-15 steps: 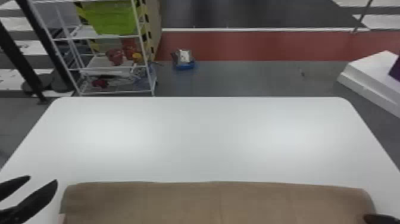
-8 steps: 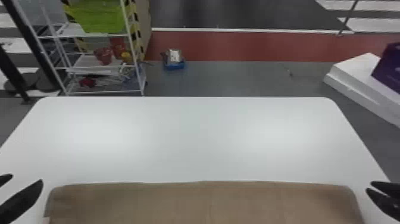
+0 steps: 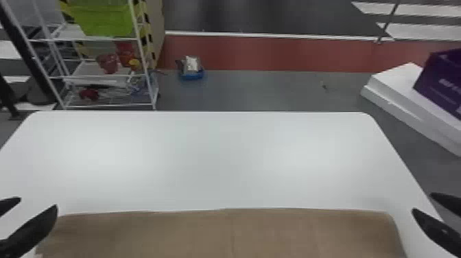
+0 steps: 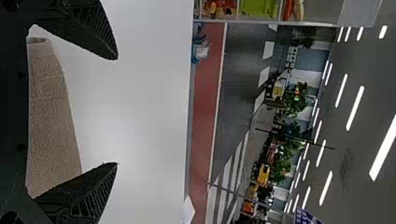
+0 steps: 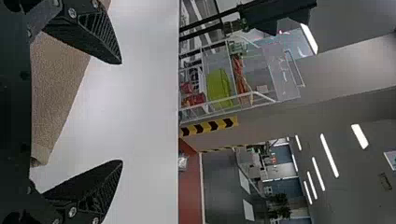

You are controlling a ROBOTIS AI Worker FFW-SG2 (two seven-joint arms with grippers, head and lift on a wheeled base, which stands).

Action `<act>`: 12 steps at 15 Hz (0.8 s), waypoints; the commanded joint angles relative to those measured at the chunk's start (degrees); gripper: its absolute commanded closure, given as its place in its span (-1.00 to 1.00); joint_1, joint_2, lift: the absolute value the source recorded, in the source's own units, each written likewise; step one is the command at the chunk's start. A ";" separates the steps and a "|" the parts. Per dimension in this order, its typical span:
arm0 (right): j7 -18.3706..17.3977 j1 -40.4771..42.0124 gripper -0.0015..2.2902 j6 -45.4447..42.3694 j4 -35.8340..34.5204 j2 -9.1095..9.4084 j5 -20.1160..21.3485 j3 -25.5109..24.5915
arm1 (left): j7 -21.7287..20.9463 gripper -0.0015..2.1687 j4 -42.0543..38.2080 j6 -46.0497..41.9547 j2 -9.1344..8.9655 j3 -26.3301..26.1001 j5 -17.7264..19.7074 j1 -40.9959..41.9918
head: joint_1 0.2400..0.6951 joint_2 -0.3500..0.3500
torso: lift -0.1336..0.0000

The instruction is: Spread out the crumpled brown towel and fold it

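Right, across the near part of the white table (image 3: 219, 157) lies the brown towel (image 3: 240, 235), far edge fairly straight. At its flanks, left gripper (image 4: 116, 111) wide open and empty, right gripper (image 5: 122, 112) likewise; an uneven pinch could skew the cloth. Beyond, a purple box (image 3: 442, 77) and green bin (image 3: 106, 20), contents unclear; then a blue tray (image 3: 192, 76) cradling a pale packet (image 3: 191, 63).

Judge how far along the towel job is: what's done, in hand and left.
The brown towel looks spread, its far edge nearly straight across the white table. Nothing is in hand: the left end effector and right end effector are open and empty. Folding probably remains, though the visible edge doesn't settle whether any fold exists.
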 commanded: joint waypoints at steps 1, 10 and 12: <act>0.02 0.18 -0.94 5.13 -2.77 0.32 1.86 -0.36 | 1.01 -0.92 0.14 -0.37 -0.15 -1.78 -0.69 0.78 | 1.00 -0.19 | -0.85; 0.11 0.27 -0.91 5.48 -5.14 1.81 4.41 -0.62 | 1.71 -0.92 1.11 -3.00 -0.15 -2.75 -2.10 0.61 | 1.00 -0.20 | -0.85; 0.11 0.00 -0.91 5.48 -5.05 1.81 4.93 -0.36 | 1.71 -0.92 1.55 -3.18 -0.15 -2.75 -2.10 0.34 | 1.00 -0.19 | -0.85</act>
